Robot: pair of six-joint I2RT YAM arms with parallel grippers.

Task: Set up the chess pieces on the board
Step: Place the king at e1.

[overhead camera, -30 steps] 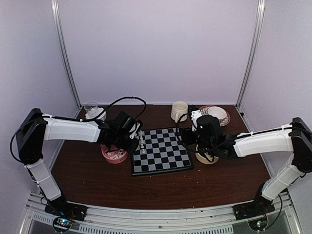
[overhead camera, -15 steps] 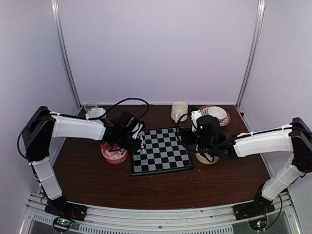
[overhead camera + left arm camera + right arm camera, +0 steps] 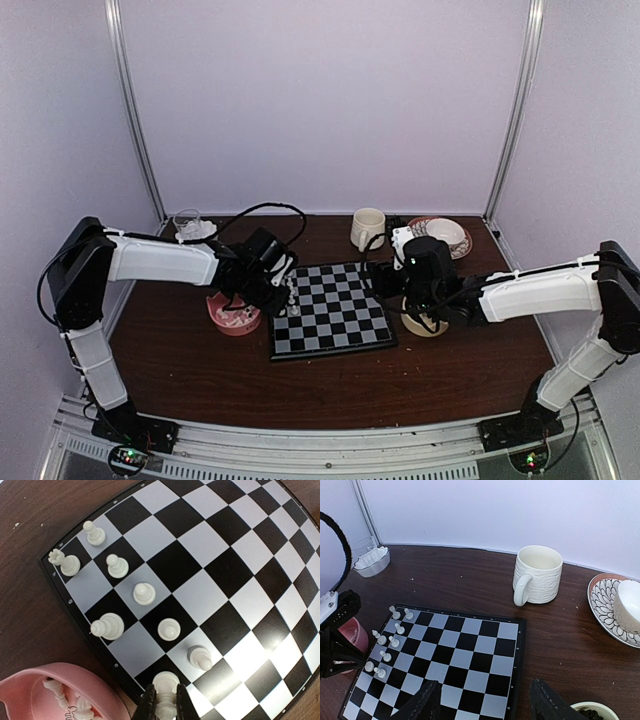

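High rear camera overlooks everything; left wrist camera looks down close, right one looks across the table, all sharing the board [image 3: 340,322]

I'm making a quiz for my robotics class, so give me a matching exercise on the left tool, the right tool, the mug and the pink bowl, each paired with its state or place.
Column one:
1 left tool
2 right tool
3 mug
4 pink bowl

Column two:
A stands upright beyond the far edge of the board
B open, gripping nothing
C holds loose white pieces
D shut on a white chess piece

Pairs: 1-D, 2-B, 3-A, 4-C
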